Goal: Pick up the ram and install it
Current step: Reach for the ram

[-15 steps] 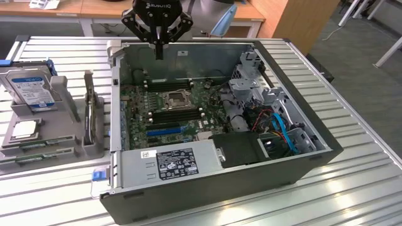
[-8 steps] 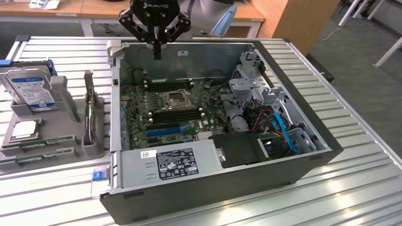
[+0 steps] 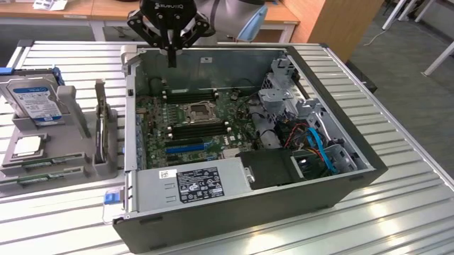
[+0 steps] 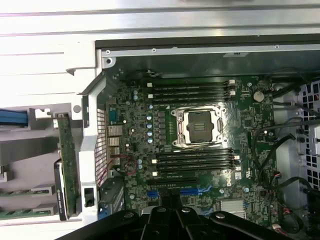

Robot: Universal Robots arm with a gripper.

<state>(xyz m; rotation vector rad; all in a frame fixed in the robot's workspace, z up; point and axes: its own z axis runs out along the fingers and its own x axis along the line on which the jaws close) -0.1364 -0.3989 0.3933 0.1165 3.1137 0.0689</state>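
Lying flat, narrow green ram [image 3: 50, 161]

Motherboard [image 3: 234, 98] is open from above; cables [image 3: 318, 144] and drive cage [image 3: 280, 98] apparently crowd one side.

Open computer case [image 4: 200, 55] on the bench [image 4: 150, 25], seen from above.
On the motherboard [image 4: 240, 180], the processor socket [image 4: 199, 127] sits between two banks of memory slots [image 4: 192, 91]; the end effector [image 4: 170, 200] hangs over it, pinched closed. Beside the case, green ram sticks [image 4: 25, 213] lie in a grey holder [image 4: 30, 155].
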